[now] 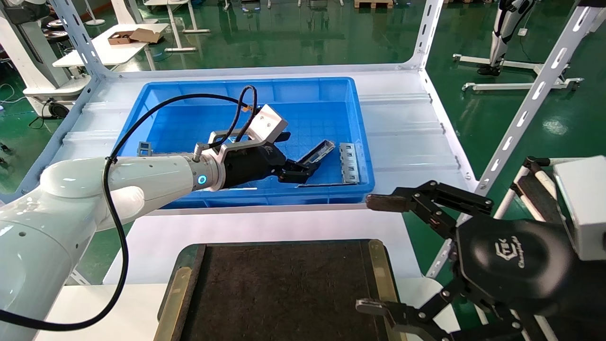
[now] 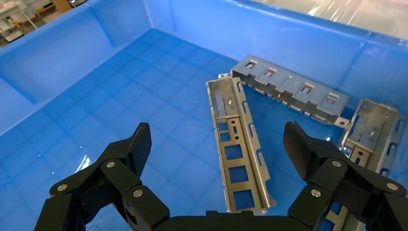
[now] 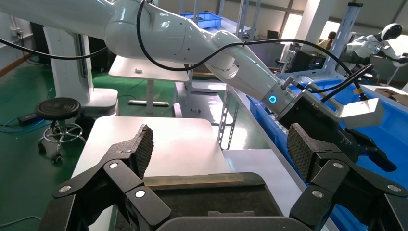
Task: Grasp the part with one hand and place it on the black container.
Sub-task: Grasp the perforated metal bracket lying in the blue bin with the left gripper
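The part [image 1: 318,152], a slim grey metal channel, lies on the floor of the blue bin [image 1: 246,90]. My left gripper [image 1: 299,171] is open and reaches into the bin right at the part's near end. In the left wrist view the part [image 2: 239,144] lies between the spread fingers [image 2: 139,144] of my left gripper [image 2: 219,144], and nothing is held. The black container [image 1: 284,289] sits at the front, empty, and also shows in the right wrist view [image 3: 202,197]. My right gripper [image 1: 378,255] is open and empty, beside the container's right edge; it also shows in its own wrist view [image 3: 221,147].
A ladder-like grey strip [image 1: 349,163] lies just right of the part, seen also in the left wrist view [image 2: 288,91]. Another metal piece [image 2: 370,130] lies by the bin wall. A small grey piece [image 1: 144,148] sits at the bin's left. White shelf posts [image 1: 521,113] stand at the right.
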Robot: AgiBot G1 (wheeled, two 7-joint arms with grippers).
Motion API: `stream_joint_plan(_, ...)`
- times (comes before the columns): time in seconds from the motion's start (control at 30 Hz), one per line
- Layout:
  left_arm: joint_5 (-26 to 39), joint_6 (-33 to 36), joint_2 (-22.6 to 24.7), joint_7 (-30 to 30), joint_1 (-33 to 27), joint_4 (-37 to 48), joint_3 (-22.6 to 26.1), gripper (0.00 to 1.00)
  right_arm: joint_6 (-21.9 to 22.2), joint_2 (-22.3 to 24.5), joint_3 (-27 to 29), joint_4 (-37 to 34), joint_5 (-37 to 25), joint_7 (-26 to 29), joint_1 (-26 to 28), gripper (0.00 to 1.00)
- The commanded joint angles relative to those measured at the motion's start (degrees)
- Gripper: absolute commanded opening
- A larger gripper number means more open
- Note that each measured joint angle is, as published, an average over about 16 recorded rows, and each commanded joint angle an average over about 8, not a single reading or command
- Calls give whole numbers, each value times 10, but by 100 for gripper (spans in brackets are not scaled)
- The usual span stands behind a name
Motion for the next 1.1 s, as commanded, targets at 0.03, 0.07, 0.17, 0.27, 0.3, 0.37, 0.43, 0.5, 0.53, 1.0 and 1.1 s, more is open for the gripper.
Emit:
stream_joint_plan(0.03, -1, -6, 0, -7, 2, -4, 10, 90, 0, 0, 0, 0, 0, 0, 0, 44)
stream_joint_plan(0.07, -3, -8, 0, -10, 3, -7, 14, 77, 0, 0, 0, 0, 0, 0, 0, 32)
stream_joint_plan(0.17, -10, -12, 0, -21, 7, -14, 28, 40, 0, 0, 0, 0, 0, 0, 0, 2)
stream_joint_plan(0.27, -17, -14, -1, -31, 9, -21, 40, 4, 0, 0, 0, 0, 0, 0, 0, 0)
stream_joint_plan(0.3, -20, -15, -1, -34, 10, -23, 44, 0, 0, 0, 0, 0, 0, 0, 0, 0)
stream_joint_plan(0.37, -25, -17, -1, -40, 11, -27, 52, 0, 0, 0, 0, 0, 0, 0, 0, 0)
stream_joint_plan(0.43, -30, -19, -2, -44, 11, -30, 59, 0, 0, 0, 0, 0, 0, 0, 0, 0)
stream_joint_plan(0.5, -35, -22, -2, -47, 11, -32, 66, 0, 0, 0, 0, 0, 0, 0, 0, 0)
stream_joint_plan(0.53, -37, -23, -2, -48, 11, -32, 70, 0, 0, 0, 0, 0, 0, 0, 0, 0)
stream_joint_plan(1.0, -74, -34, -4, -56, 10, -37, 105, 0, 0, 0, 0, 0, 0, 0, 0, 0)
stream_joint_plan(1.1, -81, -33, -5, -55, 9, -38, 111, 0, 0, 0, 0, 0, 0, 0, 0, 0)
